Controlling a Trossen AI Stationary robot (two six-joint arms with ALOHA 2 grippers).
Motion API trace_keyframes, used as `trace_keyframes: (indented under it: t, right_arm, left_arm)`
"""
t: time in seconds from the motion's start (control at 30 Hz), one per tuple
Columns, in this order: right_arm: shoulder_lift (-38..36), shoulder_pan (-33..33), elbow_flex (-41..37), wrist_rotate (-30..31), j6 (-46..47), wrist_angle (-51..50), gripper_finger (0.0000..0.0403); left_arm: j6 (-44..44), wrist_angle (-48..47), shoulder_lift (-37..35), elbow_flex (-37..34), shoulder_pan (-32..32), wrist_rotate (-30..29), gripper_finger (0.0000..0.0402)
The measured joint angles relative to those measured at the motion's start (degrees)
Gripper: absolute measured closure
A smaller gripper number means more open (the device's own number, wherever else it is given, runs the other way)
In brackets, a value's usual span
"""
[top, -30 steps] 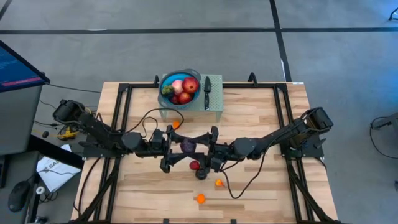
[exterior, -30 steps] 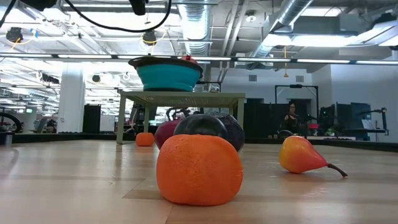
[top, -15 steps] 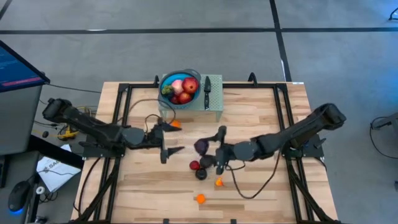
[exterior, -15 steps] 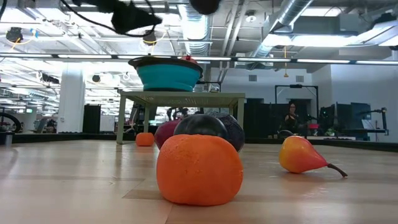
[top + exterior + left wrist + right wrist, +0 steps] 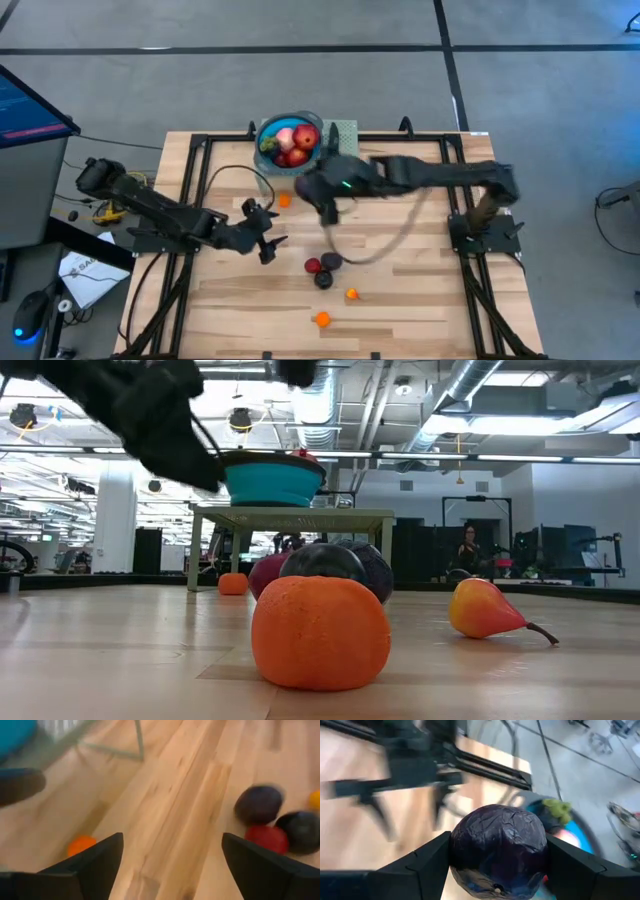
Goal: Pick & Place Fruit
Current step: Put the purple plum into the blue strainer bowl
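Right tool (image 5: 496,862) clamped on dark purple fruit (image 5: 497,847) beside blue bowl (image 5: 282,128), left tool (image 5: 170,855) spread wide, empty, low over surface (image 5: 420,290).

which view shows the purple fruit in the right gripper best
The right wrist view: the purple fruit is at the lower centre of the frame, clamped between the right gripper fingers. The high view shows only the blurred gripper near the blue bowl; low and left wrist views miss it.

You have two red apples (image 5: 302,141) in one blue bowl (image 5: 268,128), two orange fruits (image 5: 321,320), and one knife (image 5: 333,143).
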Motion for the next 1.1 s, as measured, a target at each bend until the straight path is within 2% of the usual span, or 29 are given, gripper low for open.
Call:
trace_keyframes:
  t: [0.3, 0.67, 1.1]
  right_arm:
    - [20.48, -9.78, 28.43, -0.16, -1.46, -13.24, 0.0132]
    - [23.79, -13.47, 26.67, -3.35, -0.87, -10.69, 0.0132]
    - [23.72, -14.99, 26.71, -6.90, 0.69, -8.26, 0.0132]
  left_arm:
    - [-7.63, -0.22, 7.42, -0.04, -0.07, 3.17, 0.0078]
    - [-9.32, 0.65, 7.71, -0.04, -0.07, 3.96, 0.0078]
    - [-9.32, 1.11, 7.71, -0.04, -0.07, 3.92, 0.0078]
